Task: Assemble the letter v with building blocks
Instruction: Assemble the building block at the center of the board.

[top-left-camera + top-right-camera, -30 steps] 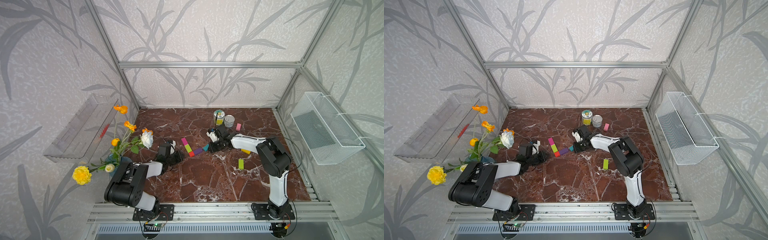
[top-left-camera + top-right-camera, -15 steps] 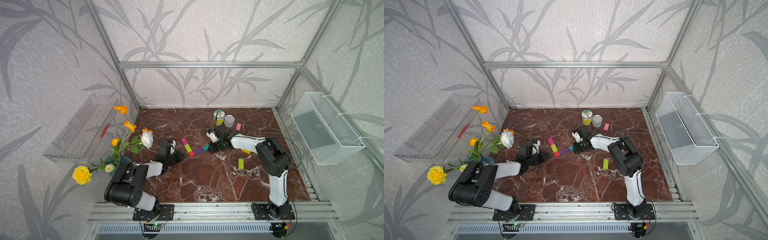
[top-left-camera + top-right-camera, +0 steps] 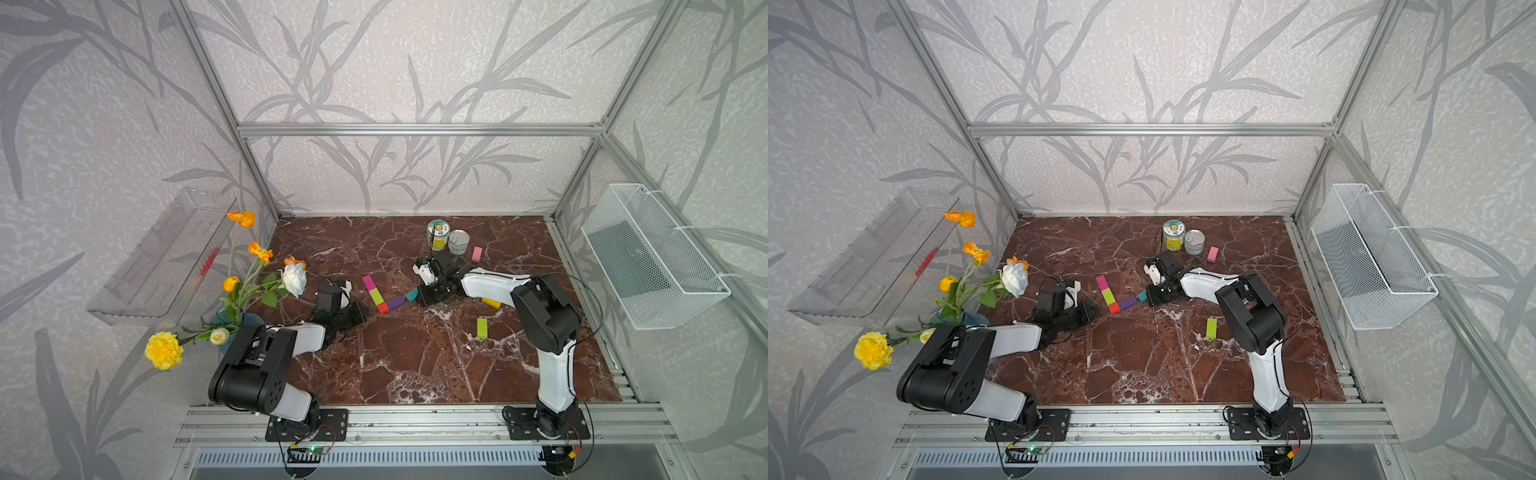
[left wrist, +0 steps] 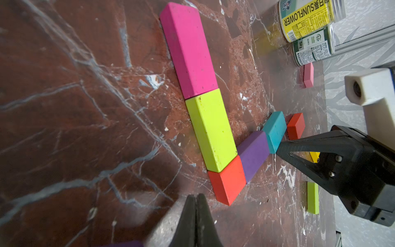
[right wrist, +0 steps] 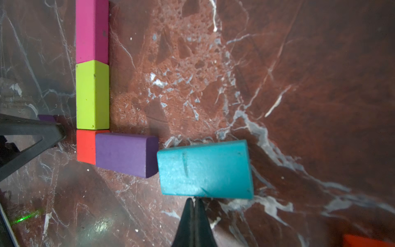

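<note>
The letter v lies mid-table as two rows of building blocks: magenta (image 3: 368, 282) and lime green (image 3: 376, 296) run down to a red corner block (image 3: 382, 308), then purple (image 3: 395, 302) and teal (image 3: 411, 295) run off the other way. In the right wrist view the teal block (image 5: 205, 169) sits slightly skewed, one corner against the purple block (image 5: 126, 154). My right gripper (image 5: 194, 199) is shut, its tip touching the teal block's long side. My left gripper (image 4: 196, 195) is shut and empty, low on the table just short of the red corner block (image 4: 227, 181).
Two tin cans (image 3: 438, 235) (image 3: 458, 242) stand at the back, a pink block (image 3: 477, 254) beside them. A yellow block (image 3: 491, 302) lies under the right arm and a loose lime block (image 3: 481, 328) in front of it. A flower vase (image 3: 239, 320) stands at the left edge.
</note>
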{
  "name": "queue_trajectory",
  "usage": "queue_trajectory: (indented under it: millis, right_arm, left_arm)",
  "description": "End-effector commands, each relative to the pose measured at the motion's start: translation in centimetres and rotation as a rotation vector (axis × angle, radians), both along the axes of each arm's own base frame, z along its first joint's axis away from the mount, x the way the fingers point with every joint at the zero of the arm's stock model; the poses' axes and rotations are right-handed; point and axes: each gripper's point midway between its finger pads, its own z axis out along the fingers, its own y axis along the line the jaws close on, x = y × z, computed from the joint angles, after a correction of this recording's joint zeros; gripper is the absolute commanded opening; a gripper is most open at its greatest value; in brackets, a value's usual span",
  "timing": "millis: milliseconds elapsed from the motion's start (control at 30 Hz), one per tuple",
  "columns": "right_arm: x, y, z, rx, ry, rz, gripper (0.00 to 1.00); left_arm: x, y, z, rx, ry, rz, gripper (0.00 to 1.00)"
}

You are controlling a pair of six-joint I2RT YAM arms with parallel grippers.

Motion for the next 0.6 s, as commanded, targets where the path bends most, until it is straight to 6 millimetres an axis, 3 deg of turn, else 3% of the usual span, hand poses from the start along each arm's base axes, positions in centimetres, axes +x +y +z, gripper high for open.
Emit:
queue_trajectory:
  millis: [0, 167, 567]
  right_arm:
    - [0.8, 0.1, 2.9, -0.014, -0.079, 0.016, 0.00]
    - [2.0, -0.5, 3.5, -0.050, -0.102, 0.020, 0.00]
    - [4.0, -1.0, 3.1, -0.082, -0.116, 0.003, 0.00]
  left_arm:
    - [-0.5, -0.3, -0.2, -0.008, 0.007, -0.016, 0.05]
    - [-0.6, -0.4, -0.2, -0.011, 0.007, -0.020, 0.00]
    - [-1.1, -0.6, -0.3, -0.020, 0.008, -0.032, 0.00]
